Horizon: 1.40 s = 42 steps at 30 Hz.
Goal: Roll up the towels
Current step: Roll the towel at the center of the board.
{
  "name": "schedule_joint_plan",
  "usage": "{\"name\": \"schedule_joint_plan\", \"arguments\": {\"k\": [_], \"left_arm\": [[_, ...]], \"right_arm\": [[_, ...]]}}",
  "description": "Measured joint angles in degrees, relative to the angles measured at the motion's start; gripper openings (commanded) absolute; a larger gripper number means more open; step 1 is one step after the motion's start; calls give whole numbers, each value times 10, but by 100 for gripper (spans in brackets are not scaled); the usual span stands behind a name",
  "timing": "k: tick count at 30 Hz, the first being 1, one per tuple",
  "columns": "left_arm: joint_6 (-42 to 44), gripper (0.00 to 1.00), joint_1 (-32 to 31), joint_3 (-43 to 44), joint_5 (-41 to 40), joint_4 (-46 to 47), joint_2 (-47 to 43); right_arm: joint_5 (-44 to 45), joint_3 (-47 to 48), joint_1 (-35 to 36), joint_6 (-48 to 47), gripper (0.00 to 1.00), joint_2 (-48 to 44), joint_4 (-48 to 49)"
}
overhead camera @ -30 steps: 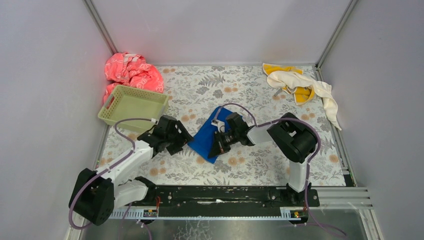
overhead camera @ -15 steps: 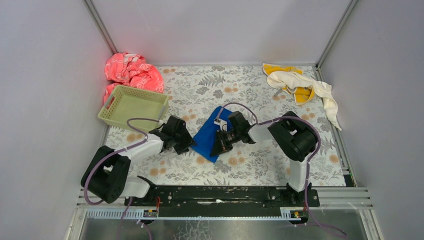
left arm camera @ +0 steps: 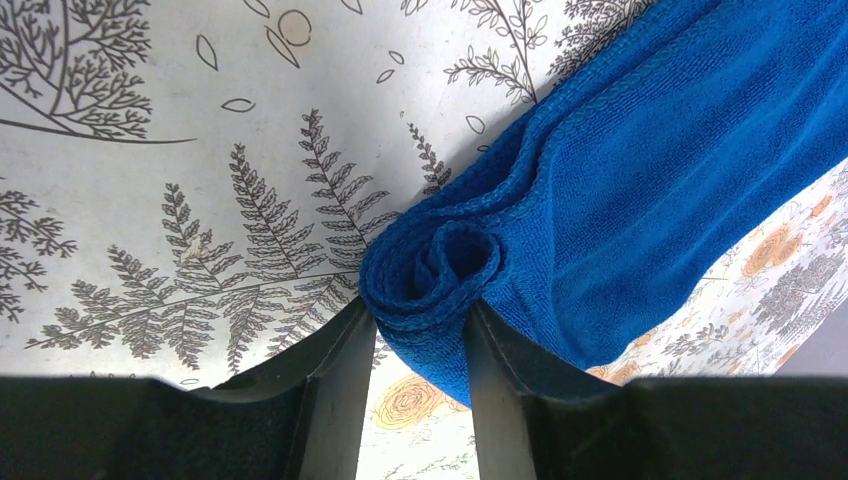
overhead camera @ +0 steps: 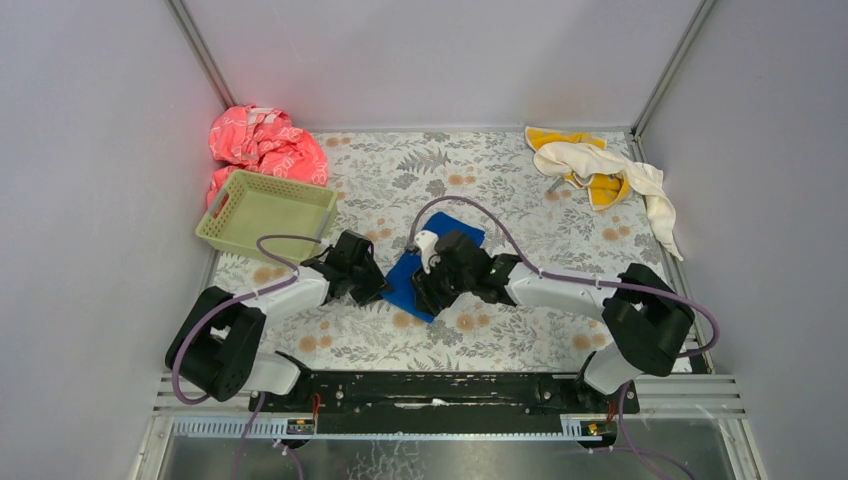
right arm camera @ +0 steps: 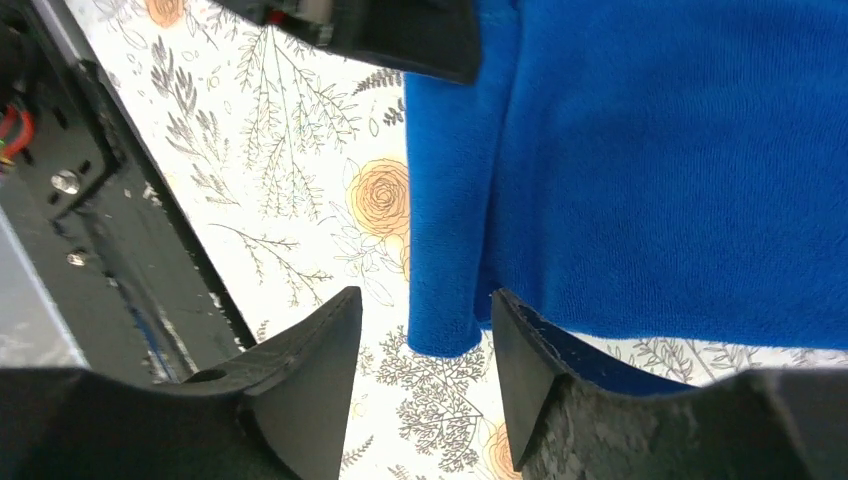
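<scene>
I'm watching the blue towel (left arm camera: 620, 170) lying between both arms, its roll running along the near-left edge. The left claw (left arm camera: 418, 320) is pinching the roll's left end, jaws narrow. The right claw (right arm camera: 425, 310) is straddling the near end, jaws wide, gripping nothing.

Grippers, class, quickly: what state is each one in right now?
Left gripper: closed on the rolled end of the blue towel.
Right gripper: open, straddling the towel's edge, holding nothing.
</scene>
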Motion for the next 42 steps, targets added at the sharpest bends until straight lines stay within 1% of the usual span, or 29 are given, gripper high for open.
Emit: {"name": "schedule_joint_plan", "arguments": {"k": [6,9,12,19,21,23,26,30,32,36,42], "left_arm": [[0,36,0,0,0,4,2],[0,36,0,0,0,5,2],[0,36,0,0,1,5,3],[0,37,0,0,2,6,3],[0,38,0,0,3,6,3],[0,39,0,0,2,6,3],[-1,46,0,0,2,7,0],[-1,58,0,-1,-9,-10,-21],[-1,63,0,-2,-18,-20,-45],[-1,71,0,-2,-37,-49,-98],[-1,72,0,-2,-41,-76,-129]], "right_arm": [[125,8,90,-79,59,-8,-13],[169,9,122,-106,59,-3,-13],[196,10,137,-127,59,17,-10],[233,13,143,-163,57,87,2],[240,20,145,-171,52,94,4],[247,25,146,-177,42,100,5],[250,34,146,-187,27,109,4],[221,37,139,-188,11,110,4],[185,38,127,-179,7,110,7],[72,37,77,-128,7,110,20],[-106,1,-16,-24,8,112,82]]}}
